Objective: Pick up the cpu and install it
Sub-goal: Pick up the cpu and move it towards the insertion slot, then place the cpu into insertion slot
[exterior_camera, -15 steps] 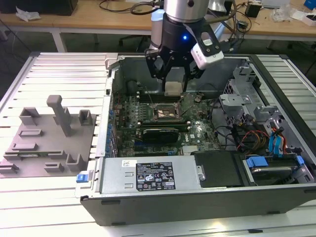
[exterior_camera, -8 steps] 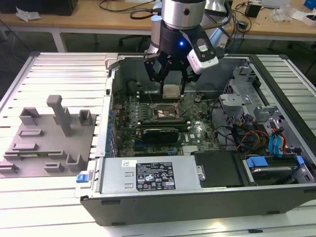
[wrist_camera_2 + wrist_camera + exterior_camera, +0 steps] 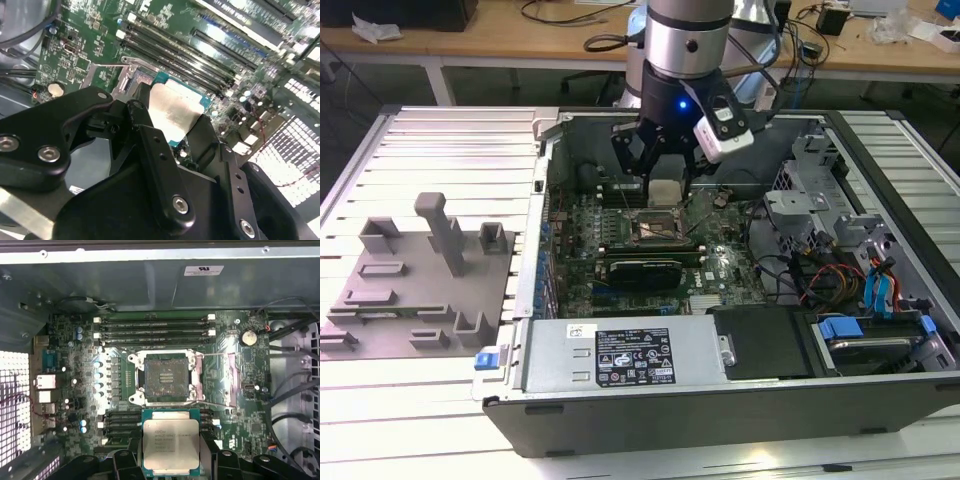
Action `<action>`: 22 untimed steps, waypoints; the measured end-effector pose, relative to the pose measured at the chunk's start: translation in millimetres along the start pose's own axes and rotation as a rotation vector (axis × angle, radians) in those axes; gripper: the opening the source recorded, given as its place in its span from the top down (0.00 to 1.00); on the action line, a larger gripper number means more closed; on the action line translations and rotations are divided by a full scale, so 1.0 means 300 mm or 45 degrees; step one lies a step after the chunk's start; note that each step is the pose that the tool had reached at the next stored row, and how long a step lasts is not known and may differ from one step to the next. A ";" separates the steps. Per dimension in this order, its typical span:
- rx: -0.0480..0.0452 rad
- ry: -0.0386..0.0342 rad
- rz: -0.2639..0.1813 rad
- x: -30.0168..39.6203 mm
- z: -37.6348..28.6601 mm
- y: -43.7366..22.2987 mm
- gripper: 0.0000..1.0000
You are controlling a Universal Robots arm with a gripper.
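Observation:
The cpu (image 3: pixel 170 446), a flat square chip with a pale silvery top and green edge, is held between my black fingers (image 3: pixel 129 460). My gripper (image 3: pixel 665 188) is shut on the cpu (image 3: pixel 666 192) and hangs inside the open computer case, just above the motherboard. The dark square socket (image 3: pixel 165 377) with its metal rim lies open on the board, a short way beyond the chip. In the second wrist view the cpu (image 3: pixel 176 113) sits tilted between two black fingers (image 3: pixel 150 145) over the green board.
The computer case (image 3: pixel 650 410) lies open on a slatted metal table. Memory slots (image 3: pixel 155 330) flank the socket. A grey fixture plate (image 3: pixel 415 290) with upright posts sits at the exterior view's left. Cables and drive cages (image 3: pixel 860 270) fill the case's right side.

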State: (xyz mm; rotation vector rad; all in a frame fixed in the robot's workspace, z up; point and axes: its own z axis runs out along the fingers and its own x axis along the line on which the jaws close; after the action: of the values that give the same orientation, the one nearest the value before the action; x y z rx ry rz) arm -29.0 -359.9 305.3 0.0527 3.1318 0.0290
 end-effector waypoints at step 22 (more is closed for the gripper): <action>0.002 0.0000 0.000 0.027 0.122 0.086 0.45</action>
State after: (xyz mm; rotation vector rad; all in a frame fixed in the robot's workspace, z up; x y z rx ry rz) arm -35.8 -333.3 269.1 0.0526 3.1318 0.0265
